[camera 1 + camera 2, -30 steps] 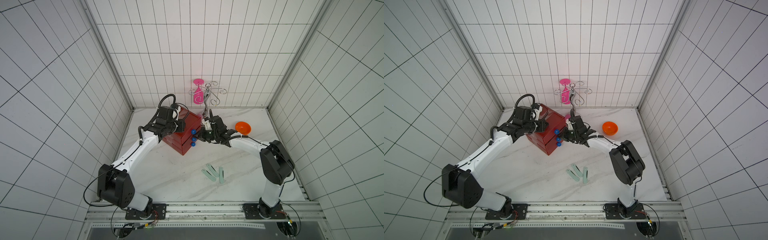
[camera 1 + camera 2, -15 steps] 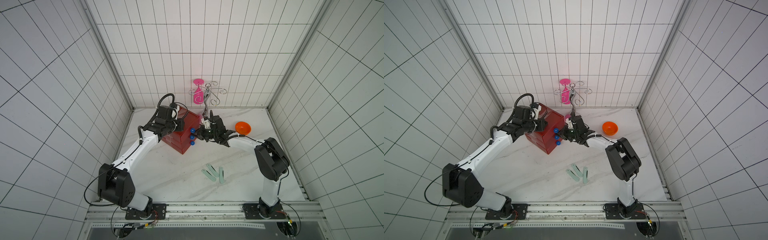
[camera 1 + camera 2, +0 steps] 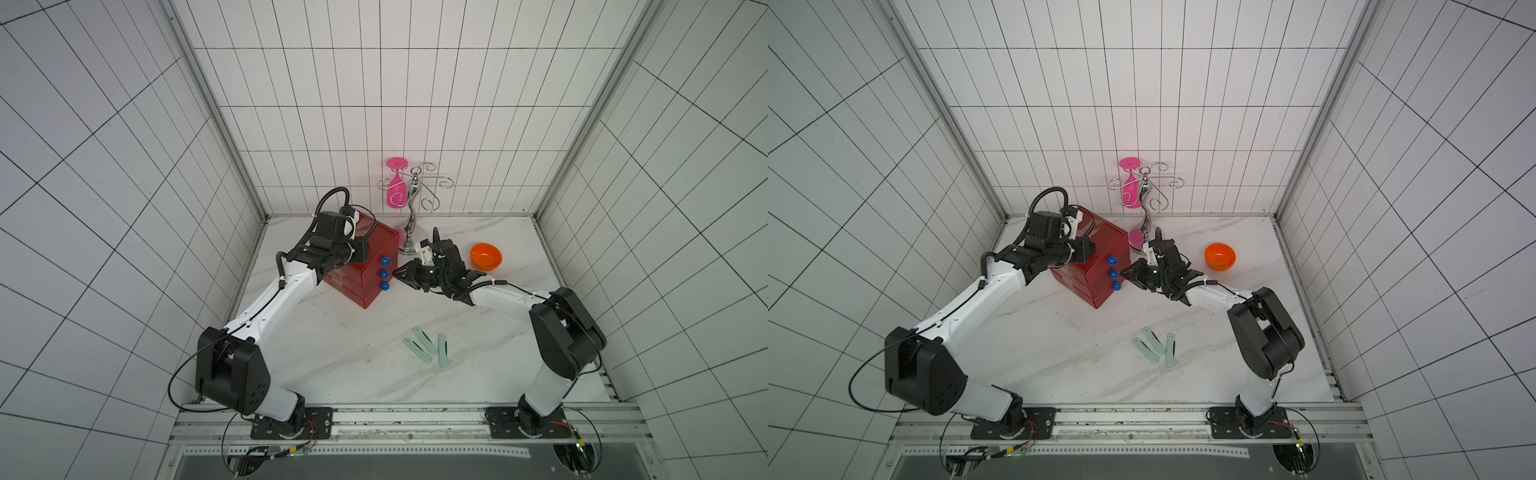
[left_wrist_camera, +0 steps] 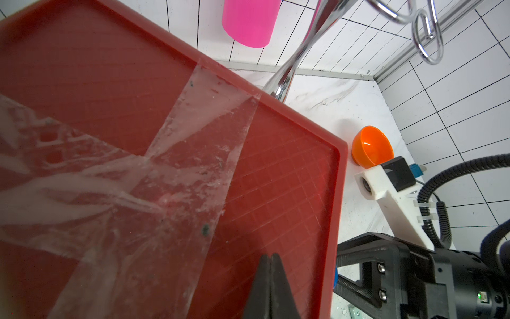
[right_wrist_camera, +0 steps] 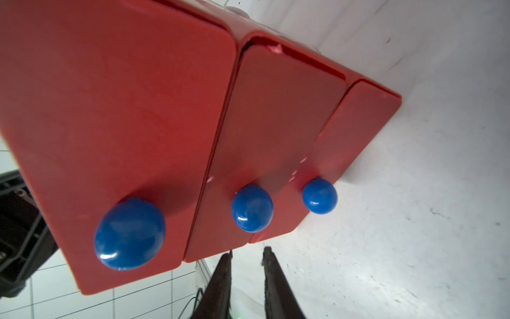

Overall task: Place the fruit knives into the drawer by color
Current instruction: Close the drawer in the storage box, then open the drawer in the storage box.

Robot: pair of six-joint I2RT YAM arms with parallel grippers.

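In both top views I find the drawer (image 3: 360, 279) at the back left of the bench (image 3: 332, 357). Three mint green knives (image 3: 424, 340) lie flat nearer the front, well apart from it. In the left wrist view the left tool (image 4: 270, 259) is pressed together and empty over the drawer's taped top. In the right wrist view the right tool (image 5: 245, 254) stands narrowly parted with nothing between its jaws, just short of the middle knob (image 5: 252, 208).
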